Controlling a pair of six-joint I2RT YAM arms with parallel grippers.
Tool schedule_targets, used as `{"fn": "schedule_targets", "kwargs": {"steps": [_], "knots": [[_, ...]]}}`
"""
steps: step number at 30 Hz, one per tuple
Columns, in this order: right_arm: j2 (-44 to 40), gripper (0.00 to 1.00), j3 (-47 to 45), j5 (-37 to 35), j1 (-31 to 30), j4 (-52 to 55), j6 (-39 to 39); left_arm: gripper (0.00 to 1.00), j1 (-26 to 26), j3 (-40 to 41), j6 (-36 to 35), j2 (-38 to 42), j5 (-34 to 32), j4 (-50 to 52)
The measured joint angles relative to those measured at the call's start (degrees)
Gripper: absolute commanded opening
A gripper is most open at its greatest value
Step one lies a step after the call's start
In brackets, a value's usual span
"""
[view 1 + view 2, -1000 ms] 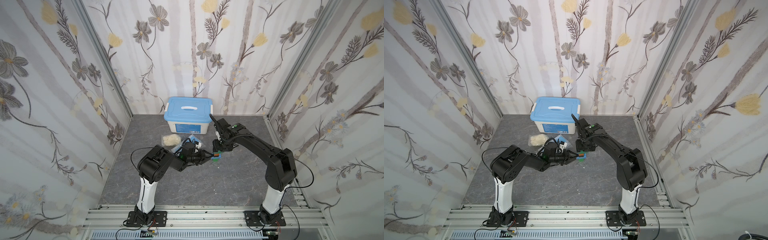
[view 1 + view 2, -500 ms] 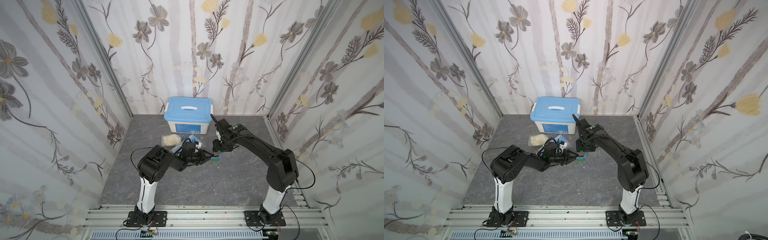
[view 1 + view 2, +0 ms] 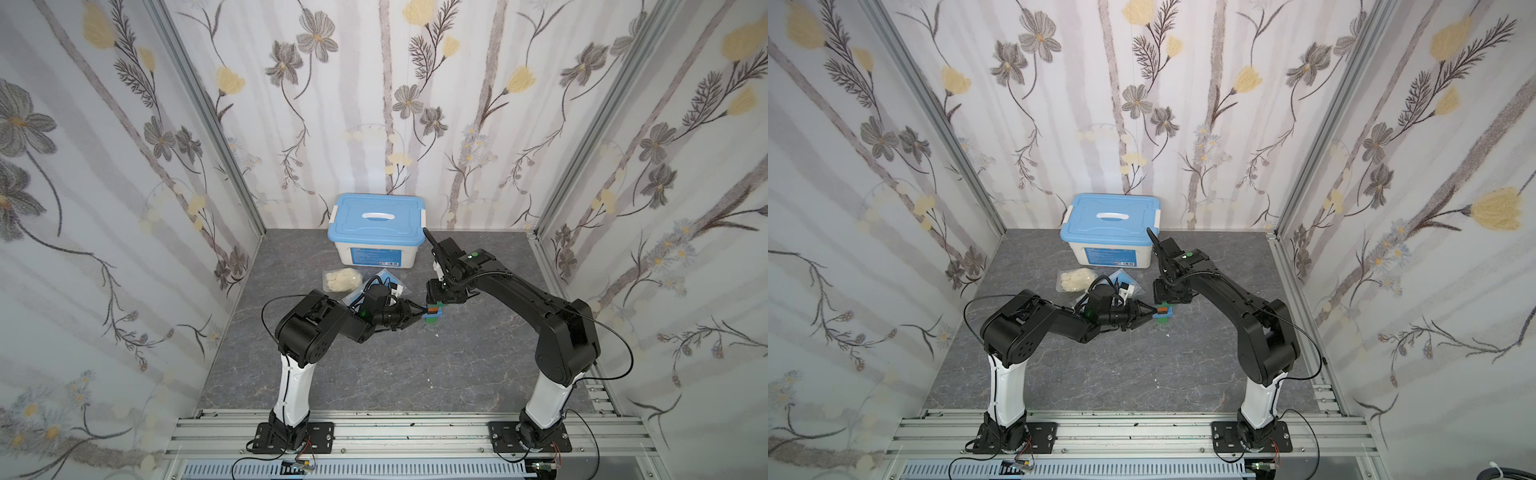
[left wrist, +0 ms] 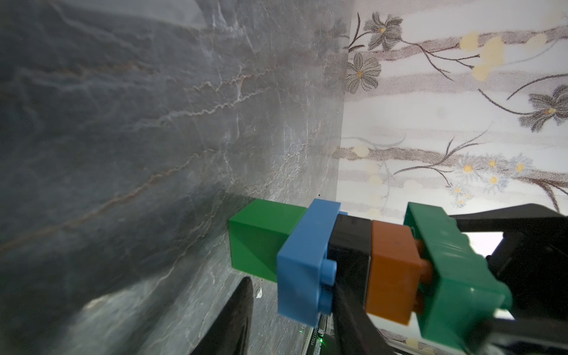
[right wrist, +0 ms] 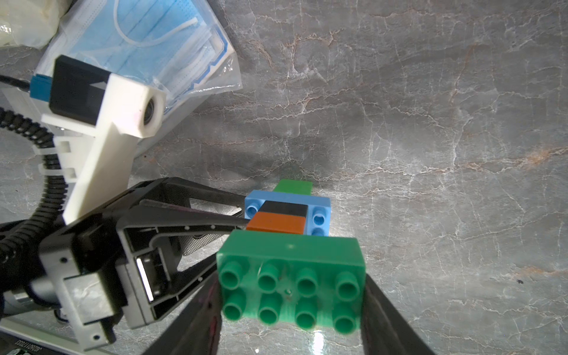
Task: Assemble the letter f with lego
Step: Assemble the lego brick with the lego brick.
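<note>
The lego (image 3: 432, 312) (image 3: 1163, 312) forms one upright stack at mid table. From the bottom it runs small green, wide blue (image 4: 304, 261), black (image 4: 350, 242), orange (image 4: 393, 270), wide green (image 5: 292, 255). Orange studs show in a thin gap under the top green brick (image 4: 455, 276). My left gripper (image 4: 290, 279) (image 5: 244, 212) reaches in from the left, open around the blue brick's overhanging end, one finger above and one below. My right gripper (image 5: 292, 292) (image 3: 435, 306) comes down from above, shut on the top green brick's two short ends. Whether the stack's foot touches the table I cannot tell.
A blue-lidded white box (image 3: 376, 226) stands at the back wall. A pack of blue face masks (image 5: 138, 37) and a bag of something pale (image 3: 343, 279) lie behind the left arm. Papered walls close three sides; a metal rail (image 3: 395, 432) runs along the front.
</note>
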State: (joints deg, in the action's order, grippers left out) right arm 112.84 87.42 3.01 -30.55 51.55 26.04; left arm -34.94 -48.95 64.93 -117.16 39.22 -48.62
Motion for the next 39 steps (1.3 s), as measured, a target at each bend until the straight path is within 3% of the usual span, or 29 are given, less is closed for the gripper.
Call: {"fn": "schedule_targets", "kwargs": {"steps": [39], "knots": [[-1.0,0.50,-1.7,0.4,0.6,-1.5,-1.4,0.43,-0.2,-0.4,0.0,0.2,-0.7,0.9]]}}
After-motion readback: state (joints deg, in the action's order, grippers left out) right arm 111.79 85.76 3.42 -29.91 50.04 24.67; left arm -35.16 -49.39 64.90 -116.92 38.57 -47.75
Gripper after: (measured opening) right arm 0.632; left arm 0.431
